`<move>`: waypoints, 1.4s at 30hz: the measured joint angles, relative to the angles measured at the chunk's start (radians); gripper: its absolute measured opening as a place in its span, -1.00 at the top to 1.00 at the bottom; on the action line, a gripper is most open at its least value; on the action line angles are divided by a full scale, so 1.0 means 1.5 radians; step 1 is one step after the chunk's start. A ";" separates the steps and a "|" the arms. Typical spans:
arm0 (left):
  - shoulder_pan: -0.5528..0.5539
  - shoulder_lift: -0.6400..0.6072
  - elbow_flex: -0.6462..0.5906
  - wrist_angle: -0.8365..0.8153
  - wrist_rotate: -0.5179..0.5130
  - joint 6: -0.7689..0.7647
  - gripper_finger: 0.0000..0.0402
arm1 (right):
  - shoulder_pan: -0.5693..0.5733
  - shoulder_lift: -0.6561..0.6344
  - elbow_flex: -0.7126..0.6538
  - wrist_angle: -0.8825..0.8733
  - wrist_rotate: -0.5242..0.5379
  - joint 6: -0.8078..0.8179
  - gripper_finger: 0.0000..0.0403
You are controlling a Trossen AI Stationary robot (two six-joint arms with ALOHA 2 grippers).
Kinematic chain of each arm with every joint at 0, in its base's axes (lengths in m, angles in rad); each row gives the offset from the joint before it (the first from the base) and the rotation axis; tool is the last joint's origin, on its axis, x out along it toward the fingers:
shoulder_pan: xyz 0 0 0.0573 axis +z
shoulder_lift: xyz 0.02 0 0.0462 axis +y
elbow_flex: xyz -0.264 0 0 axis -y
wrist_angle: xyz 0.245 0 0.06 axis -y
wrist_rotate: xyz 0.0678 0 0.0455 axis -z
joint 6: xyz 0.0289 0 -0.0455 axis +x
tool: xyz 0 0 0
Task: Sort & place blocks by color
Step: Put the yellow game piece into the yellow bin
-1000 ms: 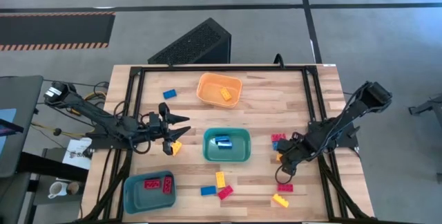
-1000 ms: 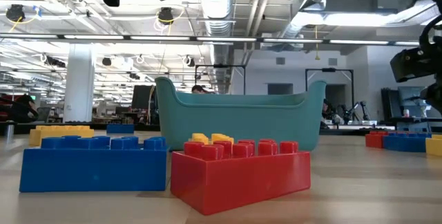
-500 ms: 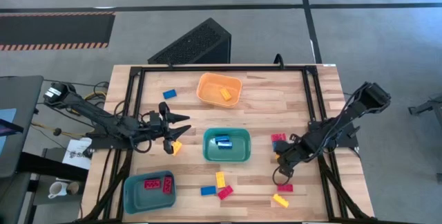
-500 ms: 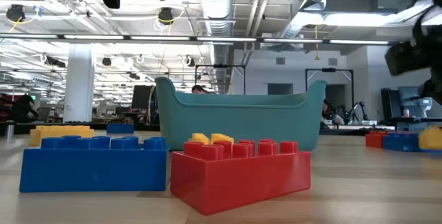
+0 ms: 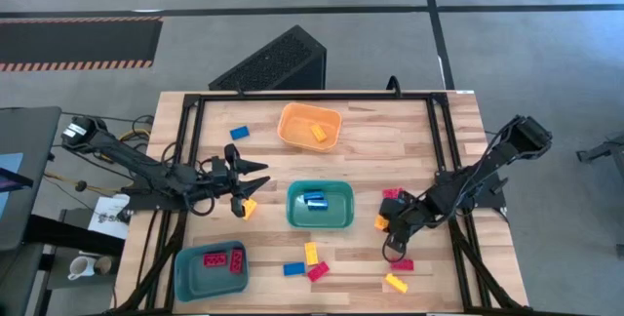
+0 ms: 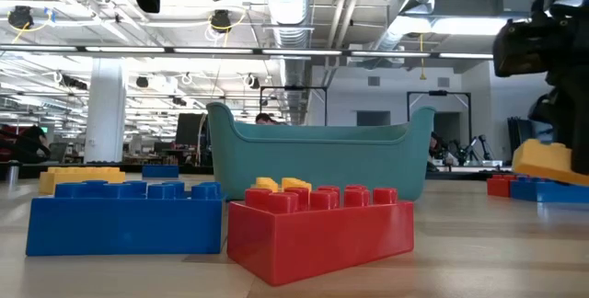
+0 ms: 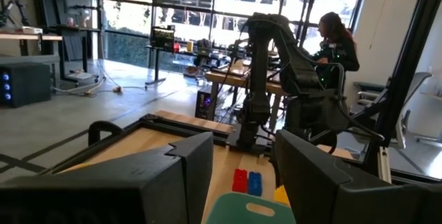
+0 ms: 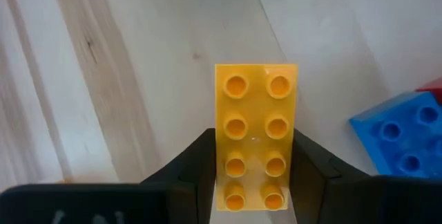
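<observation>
My right gripper (image 5: 386,226) is shut on a yellow block (image 8: 255,131), held above the table to the right of the teal bin (image 5: 320,206). The teal bin holds blue blocks (image 5: 313,200). The orange bin (image 5: 310,126) holds a yellow block, and the blue bin (image 5: 211,268) holds red ones. My left gripper (image 5: 260,178) stands open left of the teal bin, with nothing between its fingers and a yellow block (image 5: 249,208) on the table beside it. Loose blocks lie at the near edge: yellow (image 5: 311,253), blue (image 5: 293,269) and red (image 5: 318,272). My right gripper pinches the yellow block's two long sides (image 8: 221,172) between its two fingers, near one end. The fingers lie across the block, studs facing the wrist. The block (image 6: 550,162) is lifted clear of the table and tilted.
A red block (image 5: 393,194) and a blue block (image 8: 399,135) lie right of the teal bin. A red block (image 5: 402,264) and a yellow one (image 5: 396,282) lie nearer the front. A blue block (image 5: 239,133) sits at the far left. A black frame (image 5: 312,97) rims the table.
My right gripper has shut on the yellow block and lifted it off the table. It has gone a little toward the teal bin. The block now hangs tilted and clear of the wood.
</observation>
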 joint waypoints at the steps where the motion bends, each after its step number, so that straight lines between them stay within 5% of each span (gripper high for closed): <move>1: 0.002 0.000 0.000 0.000 0.000 0.000 0.27 | -0.003 0.000 0.000 0.000 0.000 -0.002 0.31; 42: 0.004 0.006 0.000 -0.001 -0.003 0.000 0.27 | -0.021 -0.001 0.001 -0.001 0.036 -0.024 0.30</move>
